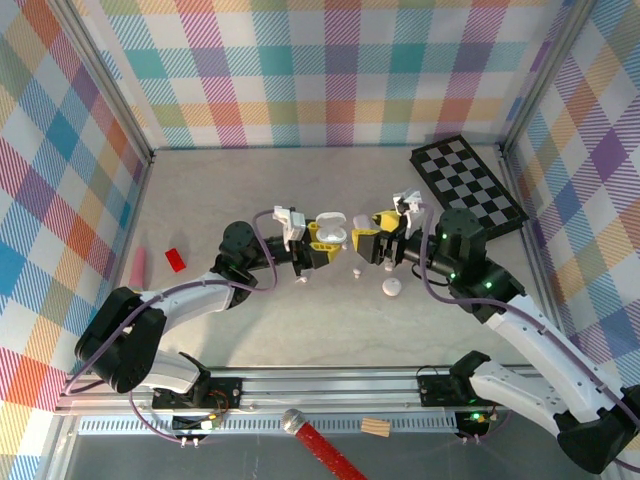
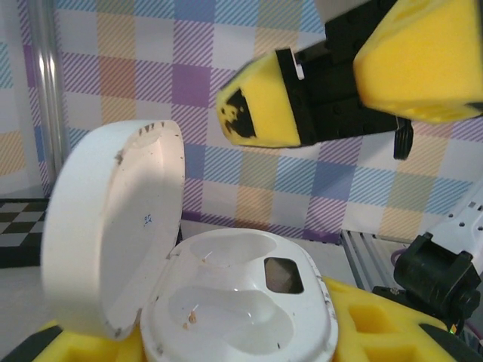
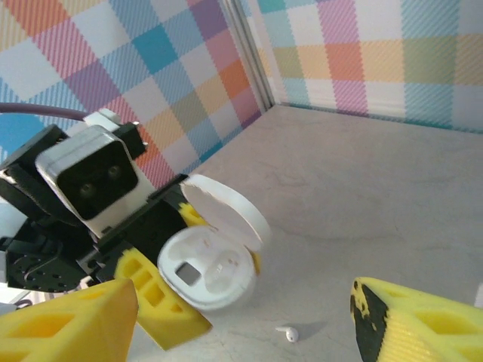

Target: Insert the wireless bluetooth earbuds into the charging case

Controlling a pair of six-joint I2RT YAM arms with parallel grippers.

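Earbud, tiny white plastic bud with short stem, lies on pale grey table near right claw, yellow foam jaws apart, empty. Opposite, left claw clamps round white plastic charging case, lid hinged open.

Left arm, right arm: white links, black round joints, black bases. Purple cable along each arm. Left gripper, right gripper: black bodies, chunky yellow fingers with recessed pockets on the sides and black scuffs at the tips. White boxy wrist camera, dark twin-lens face. Green LEDs on right arm.
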